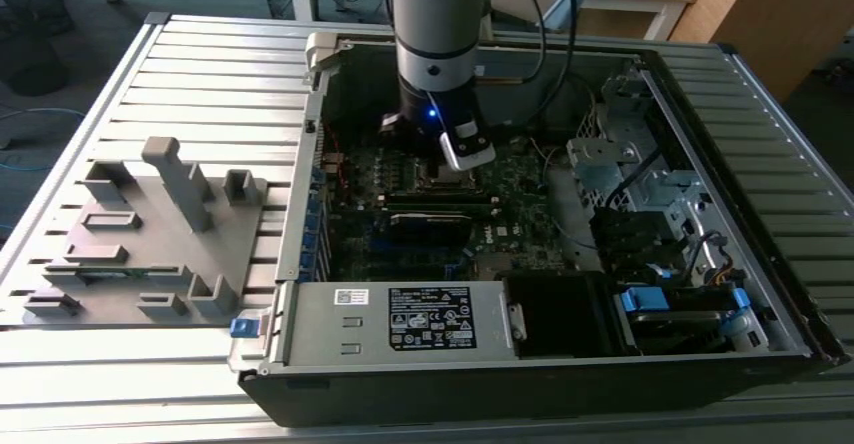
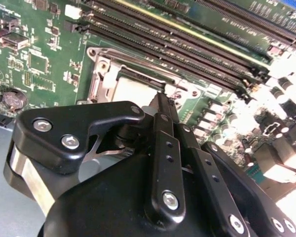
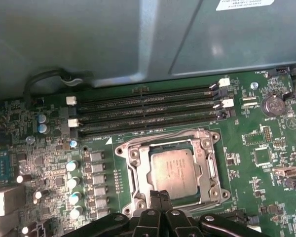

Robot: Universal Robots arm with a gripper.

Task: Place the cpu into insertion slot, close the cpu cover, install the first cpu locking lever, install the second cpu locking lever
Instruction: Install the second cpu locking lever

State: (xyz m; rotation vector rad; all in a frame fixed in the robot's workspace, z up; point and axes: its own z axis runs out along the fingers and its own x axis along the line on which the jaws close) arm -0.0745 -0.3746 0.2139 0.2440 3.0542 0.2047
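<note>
In the first wrist view the cpu (image 3: 175,170), a flat square with a dull grey-brown top, lies in the socket on the green motherboard. The cpu cover (image 3: 136,169), a silvery frame, lies flat around it with the chip showing through its window. My gripper (image 3: 158,196) is shut with nothing between its black fingers, its tips just off the socket's edge. The second wrist view has the gripper (image 2: 164,101) over the socket's rim, with the cover (image 2: 99,74) beyond it. In the exterior view the gripper (image 1: 467,156) hangs inside the open computer case above the socket (image 1: 434,174).
Black memory slots (image 3: 148,111) run beside the socket, with a row of capacitors (image 3: 71,165) on another side. A grey power box (image 1: 400,319) and a metal drive cage (image 1: 641,179) stand inside the case. A grey fixture plate (image 1: 134,234) lies on the exterior view's left.
</note>
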